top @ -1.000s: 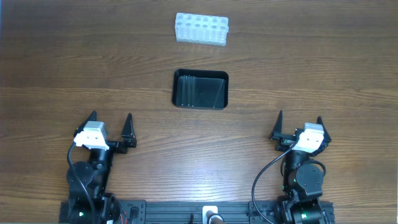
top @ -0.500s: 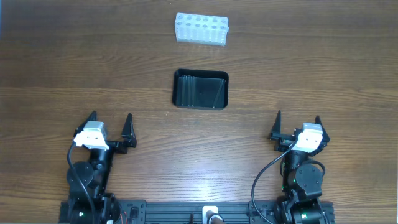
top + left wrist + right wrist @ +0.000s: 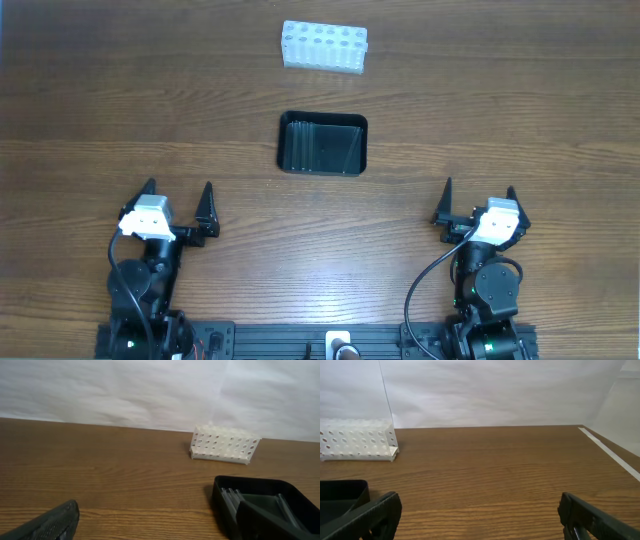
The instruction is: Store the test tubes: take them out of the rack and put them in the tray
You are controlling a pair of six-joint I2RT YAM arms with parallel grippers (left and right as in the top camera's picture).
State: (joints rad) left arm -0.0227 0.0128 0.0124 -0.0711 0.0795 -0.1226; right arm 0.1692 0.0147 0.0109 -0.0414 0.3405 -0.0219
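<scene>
We see the white rack point(image 3: 323, 47) standing at the far side of the bench point(image 3: 520, 100), with the black tray point(image 3: 283, 146) nearer the arms and well apart from it; clear test tubes point(image 3: 322, 148) lie side by side on the tray's floor, and the left wrist view shows their ends near one wall; we cannot tell whether any tube is left in the rack, since its holes look pale from above and its side shows nothing clearly standing in it. The left gripper point(image 3: 178, 192) sits close to its base at the bench's near left, its fingers point(image 3: 207, 198) spread wide and holding nothing; the right gripper point(image 3: 480, 195) sits likewise at the near right, its fingers apart and empty; both are well away from rack and tray. We judge the task far along, perhaps finished: tubes lie in the tray and neither arm carries one; what is left, if anything, is to check the rack for a last tube and carry it across.
</scene>
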